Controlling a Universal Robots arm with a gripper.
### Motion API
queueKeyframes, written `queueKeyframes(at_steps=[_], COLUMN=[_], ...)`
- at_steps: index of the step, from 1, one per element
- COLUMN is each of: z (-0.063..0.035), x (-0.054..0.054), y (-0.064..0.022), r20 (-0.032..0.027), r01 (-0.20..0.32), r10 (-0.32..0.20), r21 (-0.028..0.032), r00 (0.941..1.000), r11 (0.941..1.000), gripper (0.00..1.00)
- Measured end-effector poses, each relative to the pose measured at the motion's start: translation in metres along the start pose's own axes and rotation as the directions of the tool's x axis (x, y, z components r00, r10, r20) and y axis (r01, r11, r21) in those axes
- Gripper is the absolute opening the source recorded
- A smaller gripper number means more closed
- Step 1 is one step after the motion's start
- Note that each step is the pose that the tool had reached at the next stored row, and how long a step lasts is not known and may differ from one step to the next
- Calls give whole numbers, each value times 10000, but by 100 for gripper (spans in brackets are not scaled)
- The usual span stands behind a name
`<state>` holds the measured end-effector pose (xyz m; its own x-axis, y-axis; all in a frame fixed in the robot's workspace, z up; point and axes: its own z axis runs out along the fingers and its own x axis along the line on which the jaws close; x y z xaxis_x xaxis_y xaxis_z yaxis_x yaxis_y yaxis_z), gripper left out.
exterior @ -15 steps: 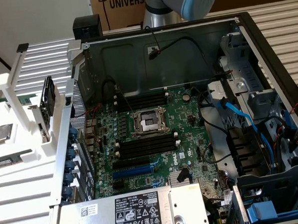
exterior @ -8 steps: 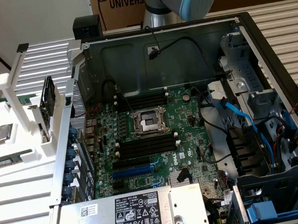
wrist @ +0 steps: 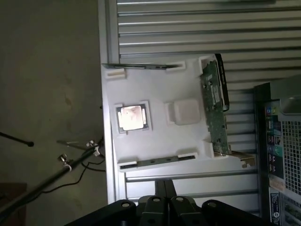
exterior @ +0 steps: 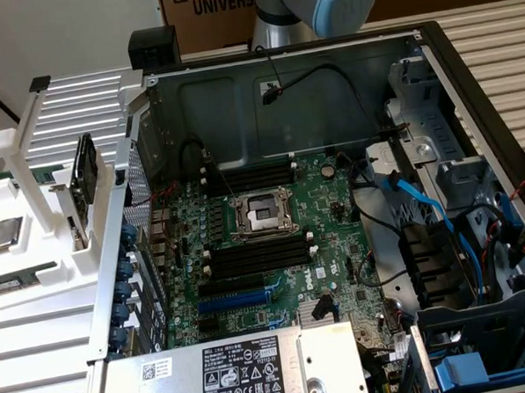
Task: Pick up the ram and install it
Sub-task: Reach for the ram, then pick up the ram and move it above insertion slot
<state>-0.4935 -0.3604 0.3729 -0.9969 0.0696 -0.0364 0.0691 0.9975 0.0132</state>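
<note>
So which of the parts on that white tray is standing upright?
The green card on the side of the tray nearest the computer case: it stands on edge, while the silver processor chip lies flat and the ram sticks sit low.

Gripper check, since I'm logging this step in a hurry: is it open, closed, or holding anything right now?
Gripper: closed, holding nothing; a ram stick lies in the white tray.

Looking steeply down into the open computer case (exterior: 239, 92) from nearby; from the wrist, facing straight down onto the white tray (wrist: 155, 84), sharing both.
</note>
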Motion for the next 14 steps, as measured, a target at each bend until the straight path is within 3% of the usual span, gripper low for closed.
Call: queueKeyframes(at_steps=[5,14], z=[23,27], x=[187,194], y=[37,38], r20=[11,11], r01=[0,2], r10=[0,-2], r21=[14,14], r00=[10000,10000], r11=[10000,10000], gripper=[10,10])
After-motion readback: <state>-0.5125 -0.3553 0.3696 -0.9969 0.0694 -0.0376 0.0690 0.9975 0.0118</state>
